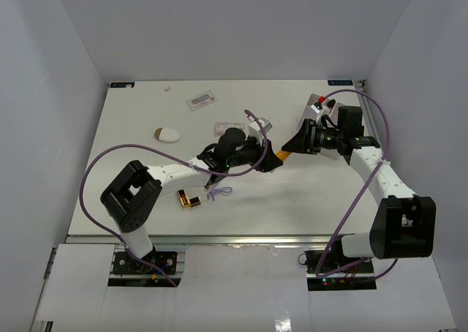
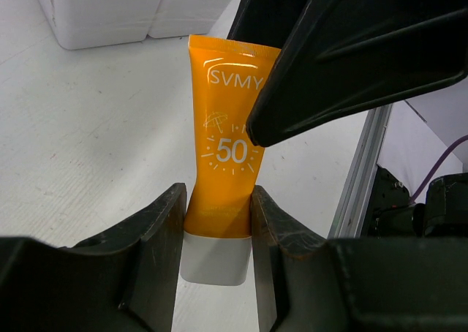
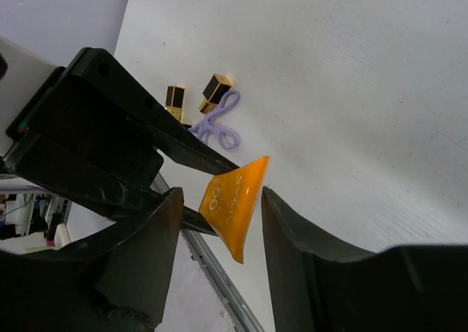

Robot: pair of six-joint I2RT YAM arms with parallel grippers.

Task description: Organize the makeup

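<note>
**Left hand (image 2: 217,194) grips orange tube while right hand (image 3: 221,194) straddles its flat end**

Both fingers of the left hand are pressed against the glossy orange plastic tube with a white cap (image 2: 223,156), pinching it at the narrow end just above the cap. The tube widens from there to a flat crimped end. Its face carries the white letters SVMY, a large 50 ringed with short rays, and a small drawing above the number.

The right hand comes in from the opposite side. Its fingers stand partly apart on either side of the crimped end, and a gap shows on at least one side, so it has not closed on the tube.

The tube sits between the two hands, over the white surface (image 1: 131,120) a little right of centre. Two gold-and-black lipstick tubes (image 1: 189,200) lie near the front edge beside a lilac loop (image 1: 218,192). A beige teardrop sponge (image 1: 167,134) lies to the left, and two flat clear packets (image 1: 202,99) lie further back. The white plastic compartment tray (image 2: 110,10) stands beyond the tube.
</note>
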